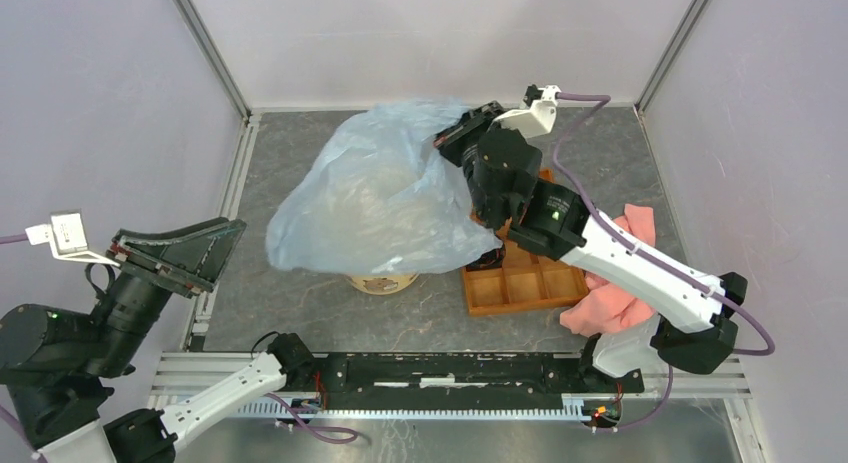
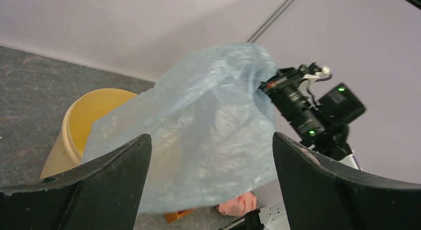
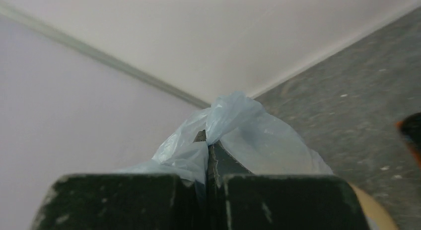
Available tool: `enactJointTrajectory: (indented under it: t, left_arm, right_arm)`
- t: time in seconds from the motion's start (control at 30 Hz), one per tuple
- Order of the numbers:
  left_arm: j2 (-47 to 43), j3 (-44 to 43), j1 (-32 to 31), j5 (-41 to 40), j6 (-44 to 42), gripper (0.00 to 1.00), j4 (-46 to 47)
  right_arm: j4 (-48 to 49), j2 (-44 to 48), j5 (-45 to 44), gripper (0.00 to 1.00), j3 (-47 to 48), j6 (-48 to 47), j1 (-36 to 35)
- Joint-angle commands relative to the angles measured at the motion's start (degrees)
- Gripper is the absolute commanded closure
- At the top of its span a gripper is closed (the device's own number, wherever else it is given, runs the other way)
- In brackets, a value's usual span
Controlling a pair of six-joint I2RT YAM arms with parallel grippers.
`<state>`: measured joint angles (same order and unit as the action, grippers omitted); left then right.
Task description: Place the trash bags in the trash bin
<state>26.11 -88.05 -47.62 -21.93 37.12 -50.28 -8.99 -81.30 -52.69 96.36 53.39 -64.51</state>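
The pale blue trash bag (image 1: 380, 198) hangs spread out above the table and covers most of the cream-yellow trash bin (image 1: 383, 282), whose bottom edge shows below it. My right gripper (image 1: 452, 135) is shut on the bag's upper right edge and holds it up; the right wrist view shows plastic (image 3: 233, 125) pinched between the closed jaws. My left gripper (image 1: 205, 245) is open and empty, raised at the far left, well away from the bag. In the left wrist view the bag (image 2: 208, 125) hangs in front of the bin (image 2: 82, 128), whose open rim shows at left.
An orange compartment tray (image 1: 522, 281) lies right of the bin, partly under the right arm. A pink cloth (image 1: 625, 273) lies to the right of it, under the right forearm. Walls enclose the left, back and right sides.
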Motion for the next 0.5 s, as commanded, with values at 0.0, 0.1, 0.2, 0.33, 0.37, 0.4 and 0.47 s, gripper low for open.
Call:
enactJointTrajectory:
  t: [0.0, 0.1, 0.2, 0.33, 0.37, 0.4, 0.47]
  left_arm:
    - [5.3, -3.0, 0.0, 0.0, -1.6, 0.04, 1.1]
    - [8.3, -2.1, 0.0, -0.3, -1.0, 0.08, 0.6]
    - [9.6, 4.2, 0.0, -1.0, 2.2, 0.15, 0.5]
    - [14.3, 11.4, 0.0, -2.8, 4.0, 0.23, 0.2]
    - [16.8, 11.7, 0.0, -3.7, 3.9, 0.27, -0.3]
    - [19.3, 11.2, 0.0, -4.8, 3.7, 0.30, -0.9]
    - [24.8, 8.5, 0.0, -7.1, 3.2, 0.34, -2.3]
  right_arm:
    - [-10.3, 2.8, -0.4, 0.99, -4.1, 10.9, 7.8]
    - [-10.4, 2.6, -1.4, 0.99, -6.5, 8.7, 9.8]
    - [-7.5, 2.2, -1.0, 0.99, -6.9, 3.8, 10.1]
    - [-3.4, 1.8, 3.5, 0.99, -7.4, 0.0, 10.1]
    - [-3.0, 1.9, 5.0, 0.99, -7.4, -0.4, 10.0]
    - [-2.6, 1.9, 6.1, 0.99, -7.5, -1.2, 10.0]
    - [-1.9, 2.4, 9.3, 0.99, -7.5, -2.7, 10.0]
